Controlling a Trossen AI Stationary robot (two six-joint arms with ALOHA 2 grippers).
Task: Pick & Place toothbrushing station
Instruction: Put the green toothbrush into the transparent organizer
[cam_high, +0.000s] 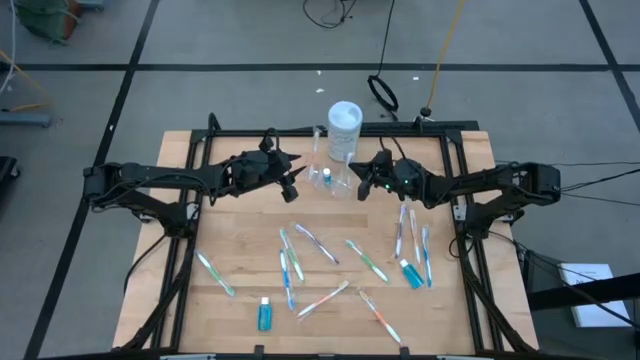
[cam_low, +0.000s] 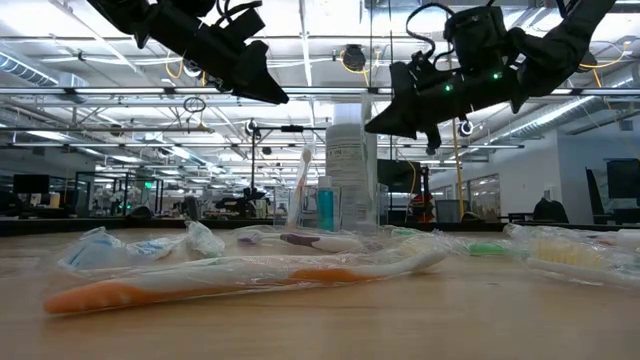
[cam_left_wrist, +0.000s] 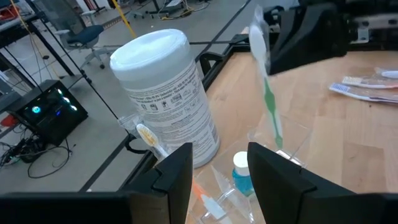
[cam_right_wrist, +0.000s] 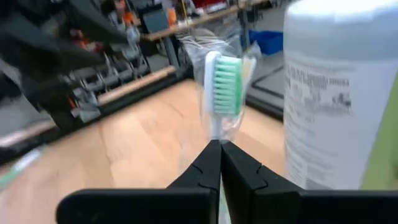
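wooden table (cam_high: 230, 225); wrapped toothbrushes (cam_high: 368, 261) (scattered) on it

In the left wrist view the clear holder (cam_left_wrist: 273, 155) is cut off at six o'clock behind dark fingers (cam_left_wrist: 174, 180). At three o'clock, wrapped toothbrushes (cam_left_wrist: 367, 87) run off-frame. Label print on the white container (cam_left_wrist: 168, 93) is unreadable.

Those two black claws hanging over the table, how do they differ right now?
The left gripper has its fingers apart and holds nothing; the right gripper is pinched shut on a wrapped green toothbrush. The left gripper hovers beside the white-capped container, the right one on the far side of the clear holder. Both are dark, two-fingered and raised above the table.
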